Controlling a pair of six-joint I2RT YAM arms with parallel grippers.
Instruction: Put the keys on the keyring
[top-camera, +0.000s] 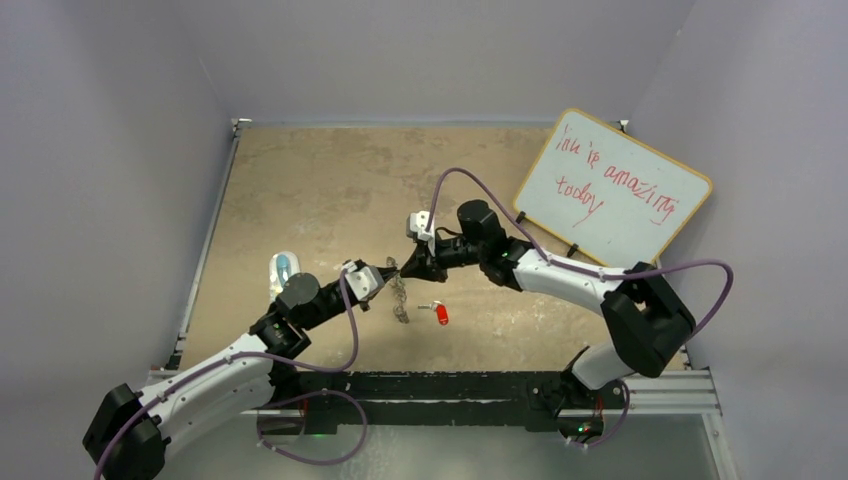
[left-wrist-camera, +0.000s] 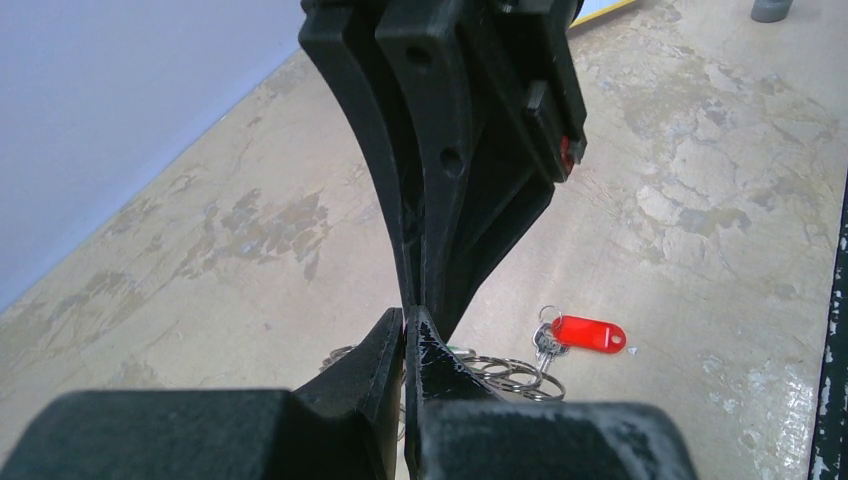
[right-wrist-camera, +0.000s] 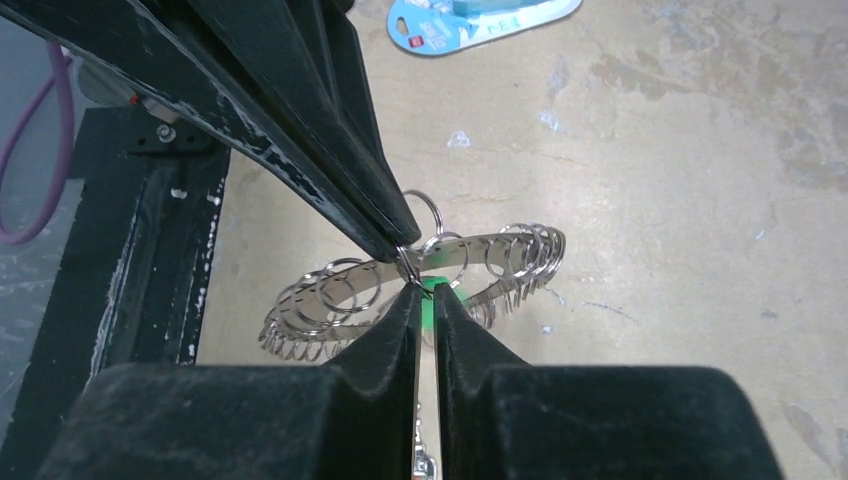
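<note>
The right jaws, at the bottom centre of the right wrist view, are pressed together on a small metal loop of the keyring, in front of the green-headed key (right-wrist-camera: 432, 291). Only a sliver of green shows above their tips. The left jaws come in from the upper left and touch them. They are pinched shut on the rim of the keyring (right-wrist-camera: 345, 288), among its fringe of small loops (right-wrist-camera: 535, 250). Whether the ring's lower edge rests on the surface (right-wrist-camera: 680, 220) cannot be told.

The two sets of tips meet almost point to point. A slight sideways push would likely twist the thin loop in its grip or pull the rim free of the other pinch. The red-headed key (left-wrist-camera: 588, 333) lies unthreaded, right of centre in the left wrist view, where a dropped ring could land on it and knock it away.
</note>
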